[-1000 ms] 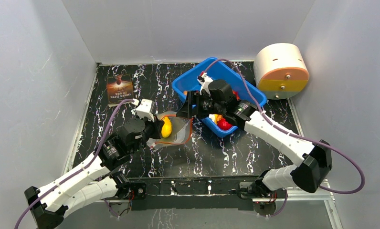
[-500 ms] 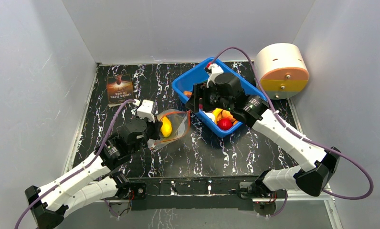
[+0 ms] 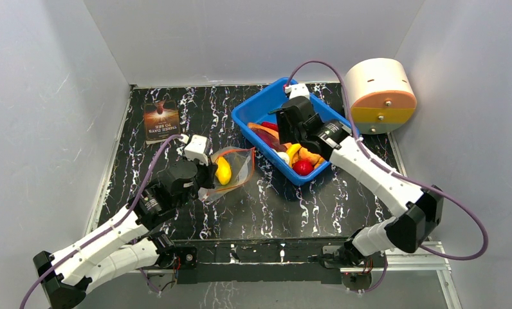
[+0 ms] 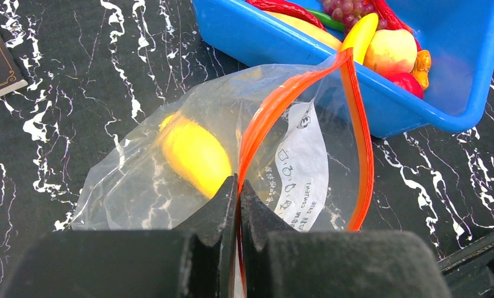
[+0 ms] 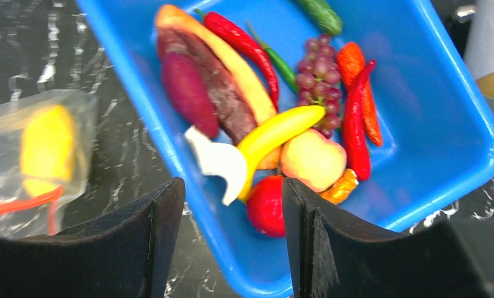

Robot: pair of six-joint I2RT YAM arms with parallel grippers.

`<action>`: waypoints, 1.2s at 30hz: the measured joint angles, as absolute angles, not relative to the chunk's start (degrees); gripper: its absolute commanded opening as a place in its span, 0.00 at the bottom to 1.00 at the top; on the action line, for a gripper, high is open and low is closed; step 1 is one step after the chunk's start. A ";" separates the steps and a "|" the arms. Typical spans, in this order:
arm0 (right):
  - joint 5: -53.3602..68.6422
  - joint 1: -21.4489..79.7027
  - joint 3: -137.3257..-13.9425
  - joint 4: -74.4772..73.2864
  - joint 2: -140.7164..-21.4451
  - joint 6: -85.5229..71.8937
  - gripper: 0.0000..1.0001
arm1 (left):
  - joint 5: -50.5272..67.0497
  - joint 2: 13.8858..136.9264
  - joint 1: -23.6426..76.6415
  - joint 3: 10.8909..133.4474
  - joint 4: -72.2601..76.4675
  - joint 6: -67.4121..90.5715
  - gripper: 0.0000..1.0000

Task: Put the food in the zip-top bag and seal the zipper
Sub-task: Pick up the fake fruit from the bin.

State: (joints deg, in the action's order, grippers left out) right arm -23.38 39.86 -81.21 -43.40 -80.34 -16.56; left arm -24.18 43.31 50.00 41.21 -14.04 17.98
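Upper left of the top view, a book [image 3: 161, 120] lies flat on the table [image 3: 195, 109]. Down and right of it, my left gripper [image 4: 238, 185] is clamped tight on the zipper [image 4: 355, 118], right at the bag's [image 3: 237, 168] near edge. The mouth gapes toward the tub [image 5: 446, 124] just beside it. One lemon [image 4: 195, 155] sits inside the bag. Centre-right, the tub has the rest: banana [image 5: 275, 130], apple [image 5: 266, 208], peach [image 5: 313, 160], grapes [image 5: 319, 62], chilies [image 5: 356, 124]. My right gripper [image 5: 229, 202] hangs over that pile, fingers apart, nothing in them. Far upper right there's a white drum [image 3: 377, 90].
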 measured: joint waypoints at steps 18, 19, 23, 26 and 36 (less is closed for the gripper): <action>-22.70 27.31 -76.90 -39.64 -93.78 -14.09 0.48 | -24.21 40.77 50.00 41.12 -15.46 17.96 0.00; -21.76 26.65 -76.77 -39.27 -94.28 -14.31 0.47 | -24.18 40.84 50.00 41.12 -15.46 17.93 0.00; -16.56 23.88 -76.66 -36.27 -95.66 -18.22 0.45 | -24.12 41.23 50.00 41.12 -15.46 17.80 0.00; -14.50 22.41 -76.66 -34.09 -96.44 -23.20 0.42 | -24.08 41.43 50.00 41.12 -15.46 17.85 0.00; -15.66 21.30 -76.66 -32.49 -99.66 -37.17 0.46 | -24.12 40.38 50.00 41.12 -16.25 18.04 0.00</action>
